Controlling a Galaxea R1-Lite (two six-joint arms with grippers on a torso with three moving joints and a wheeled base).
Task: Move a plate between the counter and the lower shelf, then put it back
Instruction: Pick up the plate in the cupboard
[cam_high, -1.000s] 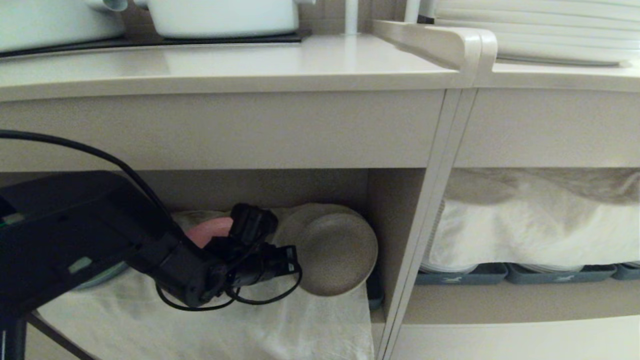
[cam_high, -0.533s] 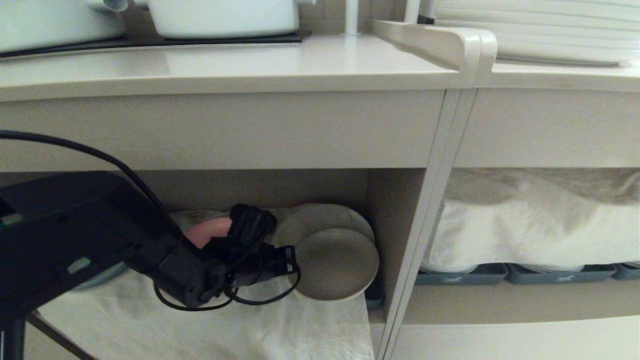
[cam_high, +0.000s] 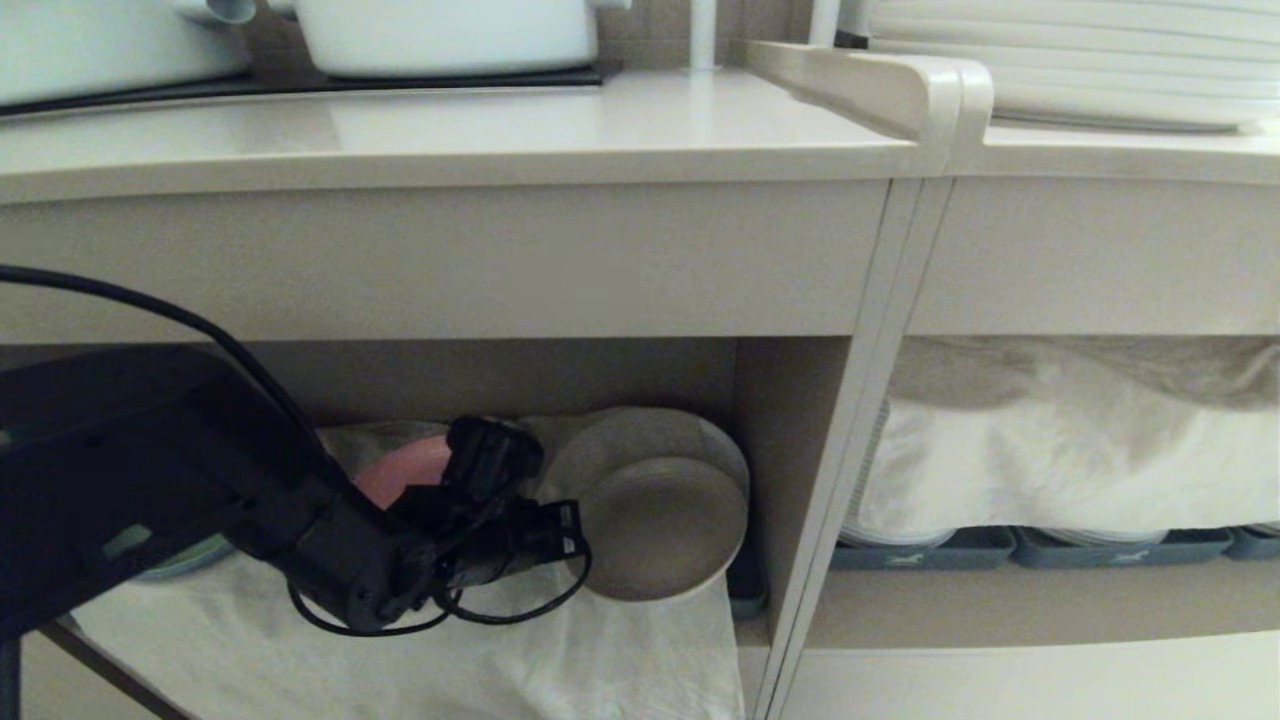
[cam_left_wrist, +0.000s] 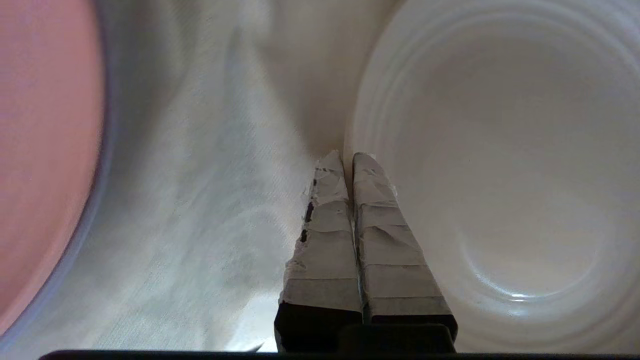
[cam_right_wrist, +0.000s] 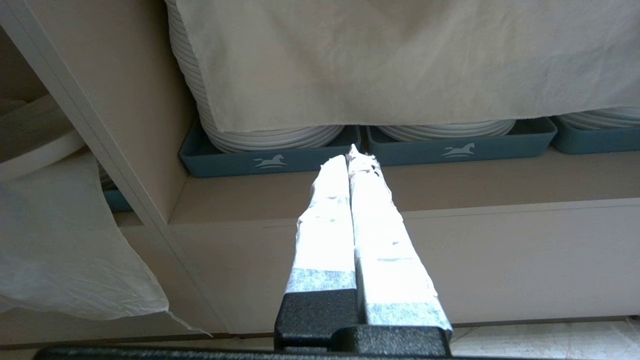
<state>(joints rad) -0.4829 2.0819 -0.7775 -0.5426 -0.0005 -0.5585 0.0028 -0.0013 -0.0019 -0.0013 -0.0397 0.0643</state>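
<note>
One plate: the small cream plate (cam_high: 660, 530) is in the lower shelf (cam_high: 620, 375), at its right end near the side wall.
What it sits on: it lies on top of a bigger pale plate (cam_high: 645, 435), over a white cloth (cam_high: 450, 660) that hangs off the shelf's front edge.
Left gripper: the left gripper (cam_left_wrist: 345, 160) is inside the shelf, and its taped fingers (cam_left_wrist: 382, 235) are pressed together.
What it holds: the fingers meet at the plate's left rim. The rim may be pinched between them, but I cannot see that for sure.
Plate and gripper: the plate is just past the fingertips, toward the shelf's right wall. A pink plate (cam_high: 400, 470) is on the gripper's other side.
How it will handle: I think it is stiff, smooth, a bit slippery, and it could chip or break.
Where to hold: the low raised rim on the near left side looks best.
Right gripper: the right gripper (cam_right_wrist: 352, 152) is shut with nothing in it, in front of the next shelf with blue trays (cam_right_wrist: 270, 160).
Counter: the counter (cam_high: 450, 130) is above, with white pots (cam_high: 450, 35) at its back edge.
</note>
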